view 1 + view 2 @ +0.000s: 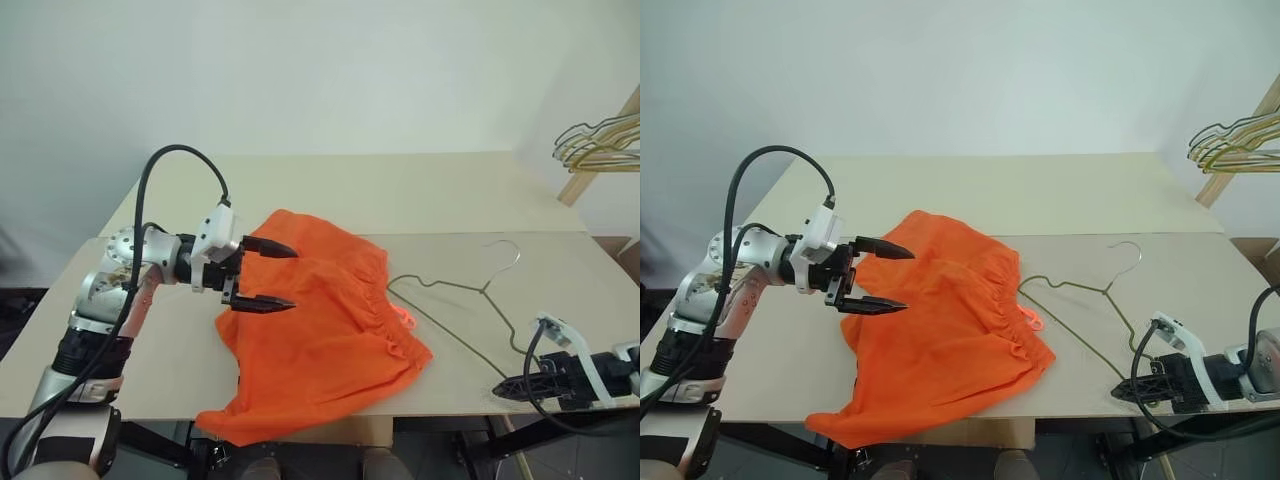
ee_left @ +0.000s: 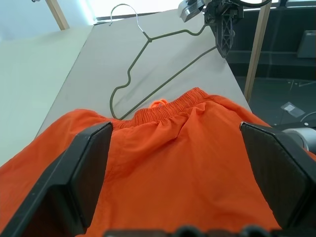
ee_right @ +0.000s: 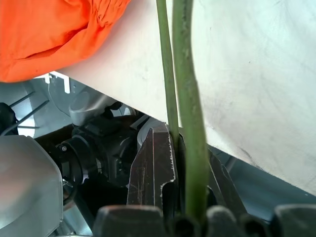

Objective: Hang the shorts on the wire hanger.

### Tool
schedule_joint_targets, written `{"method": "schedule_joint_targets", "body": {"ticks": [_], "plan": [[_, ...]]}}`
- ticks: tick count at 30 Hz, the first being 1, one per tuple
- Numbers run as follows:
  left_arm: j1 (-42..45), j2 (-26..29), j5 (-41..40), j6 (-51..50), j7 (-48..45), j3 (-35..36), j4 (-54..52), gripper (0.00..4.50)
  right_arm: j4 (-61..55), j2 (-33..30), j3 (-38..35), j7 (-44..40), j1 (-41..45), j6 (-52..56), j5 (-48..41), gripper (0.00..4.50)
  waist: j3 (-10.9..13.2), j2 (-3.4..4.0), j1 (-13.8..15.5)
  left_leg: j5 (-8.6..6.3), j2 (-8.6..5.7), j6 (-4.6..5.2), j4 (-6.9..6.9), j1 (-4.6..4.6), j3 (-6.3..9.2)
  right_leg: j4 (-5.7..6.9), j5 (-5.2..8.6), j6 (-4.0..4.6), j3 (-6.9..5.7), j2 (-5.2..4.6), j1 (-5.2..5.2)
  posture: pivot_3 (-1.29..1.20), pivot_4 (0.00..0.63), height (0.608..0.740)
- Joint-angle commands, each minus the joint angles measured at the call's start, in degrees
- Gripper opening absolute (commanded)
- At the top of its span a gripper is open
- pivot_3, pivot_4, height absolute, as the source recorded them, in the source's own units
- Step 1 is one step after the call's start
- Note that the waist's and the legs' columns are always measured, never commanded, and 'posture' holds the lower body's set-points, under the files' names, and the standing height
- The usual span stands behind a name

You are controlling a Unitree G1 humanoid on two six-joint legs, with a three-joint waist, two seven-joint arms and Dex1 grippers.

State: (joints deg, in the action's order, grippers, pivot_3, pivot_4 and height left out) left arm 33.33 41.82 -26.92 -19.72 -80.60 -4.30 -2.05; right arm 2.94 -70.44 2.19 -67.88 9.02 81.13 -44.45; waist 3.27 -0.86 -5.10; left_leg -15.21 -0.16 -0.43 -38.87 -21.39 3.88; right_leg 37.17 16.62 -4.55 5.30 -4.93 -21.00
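Note:
The orange shorts [image 1: 320, 340] lie crumpled in the middle of the table, waistband to the right, with one leg drooping over the front edge. My left gripper [image 1: 291, 277] hovers open over their left side, fingers [image 2: 89, 173] spread wide across the fabric [image 2: 187, 158]. The olive-grey wire hanger [image 1: 484, 290] lies flat on the table to the right of the shorts, hook pointing away. My right gripper [image 1: 500, 390], at the front right edge, is shut on the hanger's near corner. In the right wrist view the wire [image 3: 190, 98] passes between its fingers [image 3: 153, 163].
A bunch of gold and green wire hangers [image 1: 600, 145] hangs from a wooden stand [image 1: 580, 180] at the far right. The table [image 1: 400, 190] is made of two light boards, and its front edge [image 1: 450, 412] runs just beside my right gripper.

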Motion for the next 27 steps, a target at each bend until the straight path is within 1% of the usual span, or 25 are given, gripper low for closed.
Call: {"method": "schedule_joint_targets", "body": {"ticks": [1,6,12,19,24,27], "plan": [[0.6,0.9,0.1,0.9,0.1,1.1,-1.5,4.45,-2.7,-2.0,2.4,-4.9,0.9,-0.7,-1.4,0.00,0.0,0.00,0.2,0.00,0.00,0.00,0.00,0.01,0.00,0.01,0.00,0.00,0.00,0.00,0.00,-0.07,0.029,0.740],[0.7,1.3,0.1,1.3,0.0,1.3,-1.1,4.45,-3.2,-4.5,3.9,-10.1,-0.4,-2.4,-1.9,0.00,0.0,0.01,0.4,0.00,0.00,0.00,0.00,0.01,-0.01,0.01,0.00,0.00,0.00,0.00,-0.01,-0.06,0.023,0.740],[-0.5,1.6,0.2,1.7,0.3,1.2,-1.9,4.45,-1.7,-3.8,3.4,-12.6,0.6,-2.8,-2.3,0.00,0.0,0.01,1.0,0.00,0.00,0.00,0.00,0.03,-0.02,0.01,0.00,0.00,0.00,0.00,0.00,-0.04,0.020,0.740],[-1.4,2.1,0.1,2.2,0.5,1.6,-2.2,4.45,-4.5,-8.0,2.8,-18.1,-4.4,-5.5,-3.2,0.00,0.0,0.04,1.9,0.00,0.00,0.00,-0.01,0.00,-0.01,0.01,0.00,0.00,-0.04,0.00,-0.02,-0.03,0.013,0.740],[-2.1,2.2,0.0,2.2,1.1,1.9,-2.9,4.45,-5.8,-7.3,1.2,-18.1,-4.5,-4.6,-5.1,0.00,0.0,0.04,2.1,0.00,0.02,0.00,-0.01,0.03,-0.02,0.02,-0.01,0.01,-0.03,0.02,-0.01,-0.02,0.010,0.740],[-2.4,2.3,0.0,2.2,1.4,2.1,-3.1,4.45,-5.5,-8.7,-0.5,-18.2,-6.6,-4.8,-5.7,0.00,0.0,0.03,2.7,0.00,0.01,0.00,0.00,0.02,-0.03,0.02,-0.01,0.01,-0.03,0.02,-0.01,-0.02,0.009,0.740]]}}
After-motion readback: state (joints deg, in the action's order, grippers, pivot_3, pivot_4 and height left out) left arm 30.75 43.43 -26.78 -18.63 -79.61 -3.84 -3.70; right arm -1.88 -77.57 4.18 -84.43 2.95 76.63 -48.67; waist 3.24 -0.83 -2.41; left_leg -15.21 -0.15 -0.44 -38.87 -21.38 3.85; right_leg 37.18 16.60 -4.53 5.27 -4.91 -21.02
